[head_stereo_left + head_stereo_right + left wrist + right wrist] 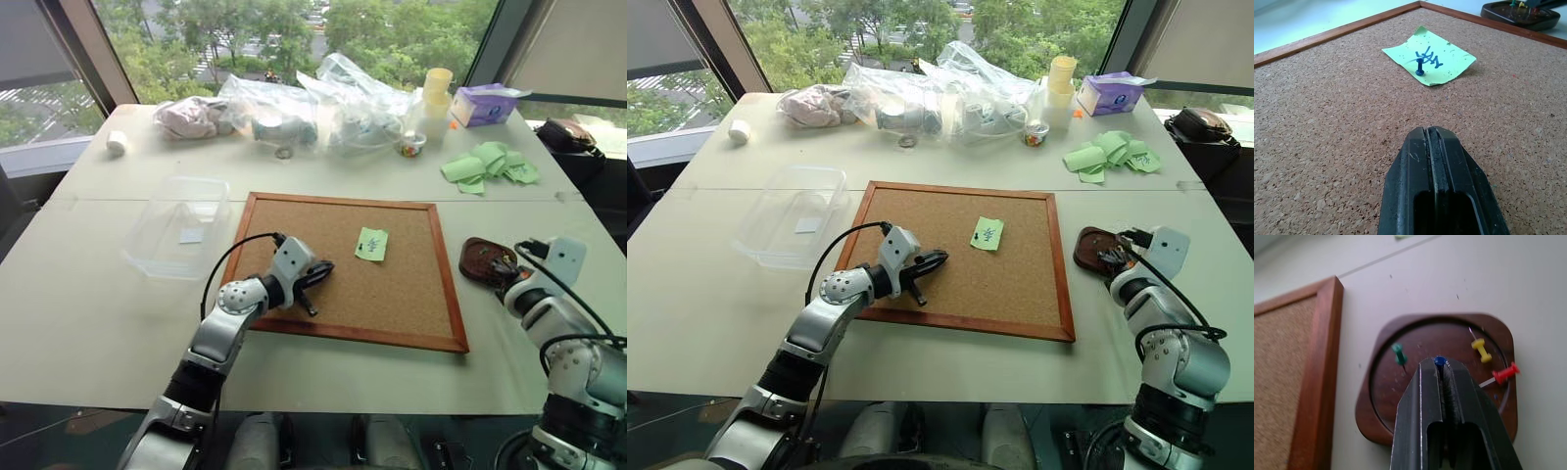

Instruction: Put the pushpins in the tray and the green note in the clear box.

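The cork board (358, 269) lies in the middle of the table (88, 323), near its front edge. The green note (371, 244) sits on the cork right of the board's centre, toward the far edge, pinned by a dark blue pushpin (1420, 67) that stands through its scribbled marks. One corner of the note lifts slightly off the cork.

The left gripper (318, 275) hovers low over the board's near left part, its fingers pressed together with nothing between them, pointing toward the note but well apart from it.

The tray (1442, 377) rests on the table just beside the board's right edge, not touching the frame. Inside it lie a green pushpin (1399, 353), a yellow pushpin (1480, 348) and a red pushpin (1505, 373), the last two near the rim away from the board. The right gripper (1440, 363) hangs over the tray with its fingers closed on a blue pushpin (1439, 361), whose head shows at the fingertips.

The clear box (181, 225) stands open on the table left of the board, near its far left corner, with a small white label on its bottom.
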Available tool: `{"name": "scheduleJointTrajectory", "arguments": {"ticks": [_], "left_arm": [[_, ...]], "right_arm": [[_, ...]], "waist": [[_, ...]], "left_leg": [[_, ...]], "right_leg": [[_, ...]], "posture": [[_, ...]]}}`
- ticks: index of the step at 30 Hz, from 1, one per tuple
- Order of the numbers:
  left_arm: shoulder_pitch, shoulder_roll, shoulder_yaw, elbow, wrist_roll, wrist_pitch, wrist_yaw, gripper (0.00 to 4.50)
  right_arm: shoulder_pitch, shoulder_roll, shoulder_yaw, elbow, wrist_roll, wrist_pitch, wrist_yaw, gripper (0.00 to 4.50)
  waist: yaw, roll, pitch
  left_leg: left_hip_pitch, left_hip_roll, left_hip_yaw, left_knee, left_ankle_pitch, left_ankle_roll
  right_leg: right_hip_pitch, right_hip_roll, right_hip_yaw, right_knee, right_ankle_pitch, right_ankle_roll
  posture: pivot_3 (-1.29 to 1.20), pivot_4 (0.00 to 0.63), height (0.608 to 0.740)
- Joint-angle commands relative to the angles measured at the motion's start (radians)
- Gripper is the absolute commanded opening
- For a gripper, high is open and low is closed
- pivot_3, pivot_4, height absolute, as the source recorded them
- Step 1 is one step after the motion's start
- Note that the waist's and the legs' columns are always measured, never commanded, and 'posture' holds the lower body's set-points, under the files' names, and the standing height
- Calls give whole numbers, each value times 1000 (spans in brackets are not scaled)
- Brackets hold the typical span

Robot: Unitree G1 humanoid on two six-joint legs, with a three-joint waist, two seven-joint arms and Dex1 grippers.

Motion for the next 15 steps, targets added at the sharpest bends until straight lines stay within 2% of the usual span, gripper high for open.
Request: {"name": "scheduleJointTrajectory", "arguments": {"ticks": [1, 3, 4, 7, 10, 15], "left_arm": [[30, 9, -27, 58, 19, 25, -7, 0], [29, 10, -27, 59, 19, 24, -8, 0], [27, 9, -27, 61, 20, 23, -8, 0], [24, 7, -28, 64, 20, 23, -8, 0], [24, 3, -31, 67, 19, 23, -7, 0], [24, 0, -30, 70, 17, 22, -9, 0]], "right_arm": [[19, 28, 11, 0, 16, 20, -13, 24], [20, 28, 15, -14, 27, 20, -8, 24], [19, 26, 14, -22, 33, 20, -5, 304], [19, 12, 16, -40, 31, 15, -4, 1350], [21, -23, 30, -73, 21, -6, 13, 2819], [18, -87, 62, -137, 38, -9, 66, 2819]], "waist": [[0, -1, -1], [0, -1, -1], [0, -1, -1], [0, -1, -1], [2, -1, -1], [2, -1, -1]], "left_leg": [[0, 0, 0, 0, 0, 0], [0, 0, 0, 0, 0, 0], [0, 0, 0, 0, 0, 0], [0, 0, 0, 0, 0, 0], [0, 0, 0, 0, 0, 0], [0, 0, 0, 0, 0, 0]], "right_leg": [[0, 0, 0, 0, 0, 0], [0, 0, 0, 0, 0, 0], [0, 0, 0, 0, 0, 0], [0, 0, 0, 0, 0, 0], [0, 0, 0, 0, 0, 0], [0, -1, 0, 0, 0, 0]], "posture": [[0, 150, 740], [0, 150, 740], [0, 150, 740], [0, 150, 740], [0, 150, 740], [0, 150, 740]]}}
